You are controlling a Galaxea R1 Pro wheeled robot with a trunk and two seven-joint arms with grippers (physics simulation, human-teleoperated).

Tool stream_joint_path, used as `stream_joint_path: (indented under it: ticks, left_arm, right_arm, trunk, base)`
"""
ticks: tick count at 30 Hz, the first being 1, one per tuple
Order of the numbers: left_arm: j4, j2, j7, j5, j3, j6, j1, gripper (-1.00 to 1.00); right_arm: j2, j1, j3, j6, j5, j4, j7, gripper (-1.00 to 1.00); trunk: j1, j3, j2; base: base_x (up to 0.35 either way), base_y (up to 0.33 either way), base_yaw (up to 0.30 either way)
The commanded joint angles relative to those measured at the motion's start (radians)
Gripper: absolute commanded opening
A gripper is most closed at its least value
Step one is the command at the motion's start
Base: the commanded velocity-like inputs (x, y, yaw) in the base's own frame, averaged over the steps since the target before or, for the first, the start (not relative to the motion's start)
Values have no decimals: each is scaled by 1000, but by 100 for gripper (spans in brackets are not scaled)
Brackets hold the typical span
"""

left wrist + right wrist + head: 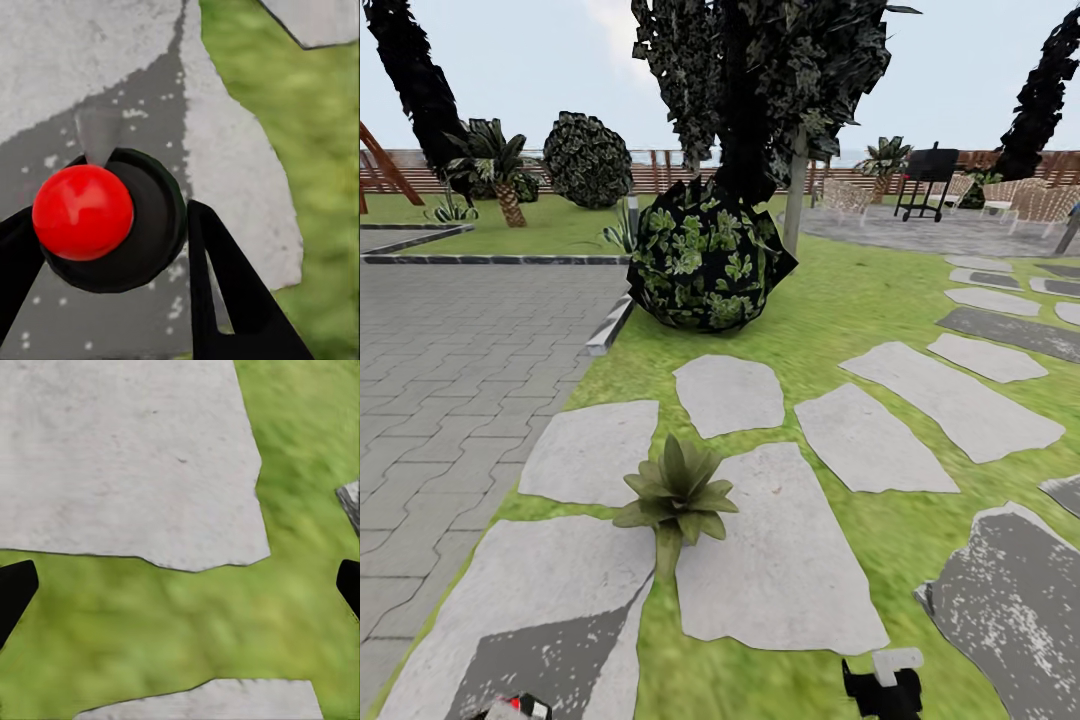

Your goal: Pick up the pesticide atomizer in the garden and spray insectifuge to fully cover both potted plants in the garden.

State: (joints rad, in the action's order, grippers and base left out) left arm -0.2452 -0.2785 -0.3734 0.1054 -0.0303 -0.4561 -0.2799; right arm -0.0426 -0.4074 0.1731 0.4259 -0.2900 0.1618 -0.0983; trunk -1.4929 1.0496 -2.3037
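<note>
Currently my left gripper (105,247) pinches the pesticide atomizer (112,221), my right gripper (180,585) spread, near one potted plant (678,492).

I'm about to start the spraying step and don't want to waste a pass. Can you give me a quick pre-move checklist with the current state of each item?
1. Atomizer in the left gripper: ok, black fingers sit on both sides of its dark body with the red top.
2. Potted plant in sight: ok, among the stepping stones just ahead.
3. Nozzle aimed at the plant: not ok, the left wrist view has stone and grass under it, no leaves.
4. Second potted plant located: cannot tell.
5. Right gripper free: ok, fingers wide apart over the grass.
</note>
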Motion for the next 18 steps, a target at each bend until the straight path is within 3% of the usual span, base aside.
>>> stream_joint_path:
  ticks: [1,3,5,7,11,12,13,15,18]
  left_arm:
    - [-4,1,-5,46,-1,0,-4,-100]
    - [-25,8,-70,167,-1,38,-34,-100]
    - [-39,12,-175,250,-3,101,-82,-100]
    - [-45,13,-259,289,-3,143,-118,-100]
    - [-51,15,-463,375,-6,189,-214,-100]
    - [-52,16,-488,392,-6,192,-225,-100]
    - [-53,17,-535,431,-6,196,-247,-100]
    - [-63,18,-621,515,-4,203,-283,-100]
    - [-93,27,-701,609,-3,223,-307,-100]
  right_arm:
    - [-2,-1,5,3,-13,8,9,100]
    - [-18,-1,4,3,-37,55,79,100]
    - [-34,-1,-1,1,-96,112,185,100]
    - [-40,-1,-3,0,-155,152,270,100]
    - [-44,-1,-5,-1,-348,235,460,100]
    - [-43,-2,-6,-1,-371,243,480,100]
    - [-40,-4,-6,-1,-410,257,520,100]
    - [-32,-9,-7,-1,-463,287,604,100]
    - [-3,-14,-8,-5,-496,351,731,100]
  trunk:
    - [0,1,0]
    - [0,1,0]
    - [0,1,0]
    - [0,1,0]
    - [0,1,0]
    - [0,1,0]
    - [0,1,0]
    - [0,1,0]
    - [0,1,0]
  base:
    - [0,0,0]
    - [0,0,0]
    - [0,0,0]
    - [0,0,0]
    - [0,0,0]
    - [0,0,0]
    - [0,0,0]
    - [0,0,0]
    - [0,0,0]
